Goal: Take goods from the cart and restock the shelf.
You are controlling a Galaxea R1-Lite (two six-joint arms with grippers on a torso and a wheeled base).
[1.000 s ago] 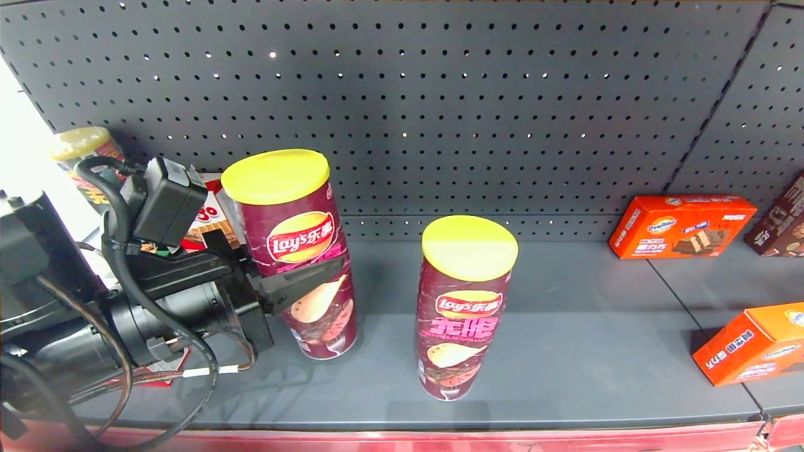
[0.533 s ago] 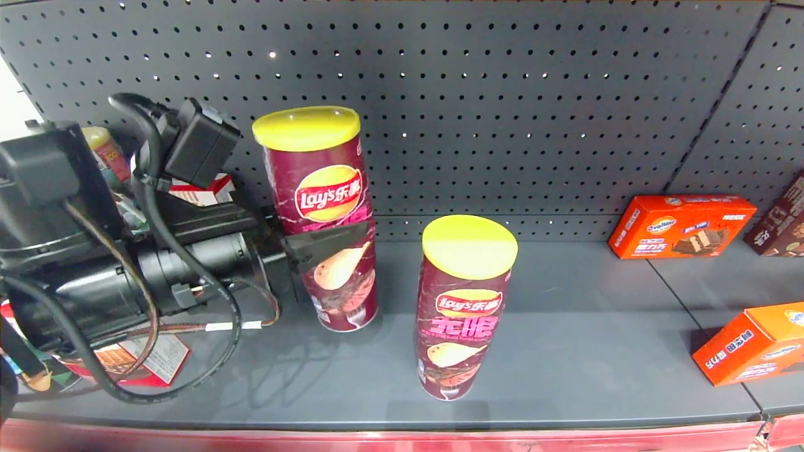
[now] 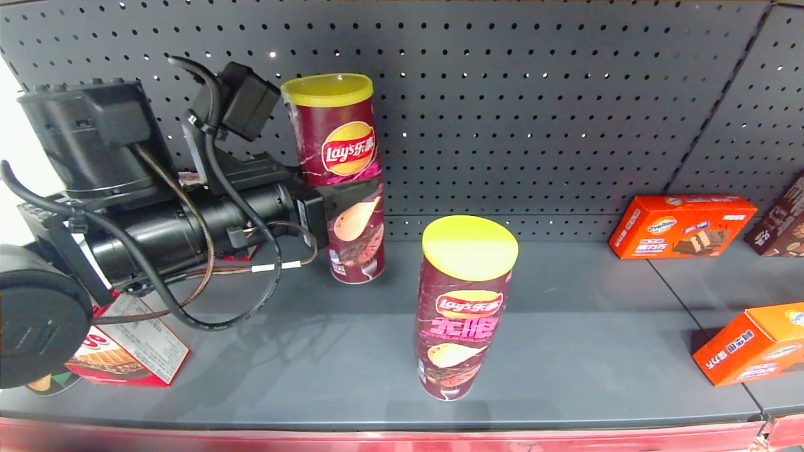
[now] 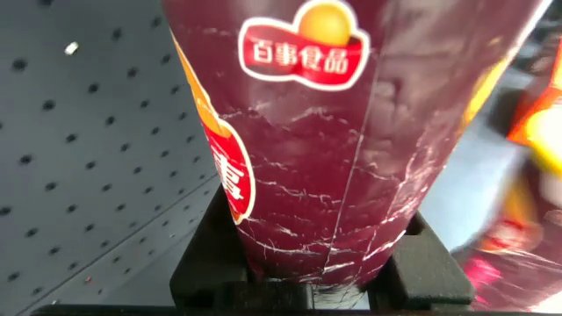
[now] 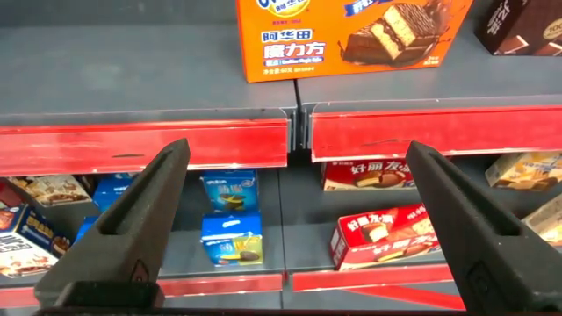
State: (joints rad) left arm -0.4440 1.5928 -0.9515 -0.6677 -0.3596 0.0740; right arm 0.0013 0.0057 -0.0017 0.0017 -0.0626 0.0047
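swung up and inward on the left arm over the last second, bringing the held can from the left front of the shelf to just before the pegboard. left gripper clamped on that can at mid-height, black fingers pressed against both sides of the maroon body. roughly upright, yellow lid on top, base low at the back of the shelf; cannot tell whether touching it or just above. second can unmoved, standing upright nearer the front edge, to the right of the held one and apart from it. wafer box lying flat at the left front, below the arm. orange box against the pegboard on the right, another orange box nearer the front, dark box at the far right edge. right gripper spread wide with nothing between the fingers, facing red price rails and lower shelves with blue boxes and red boxes.
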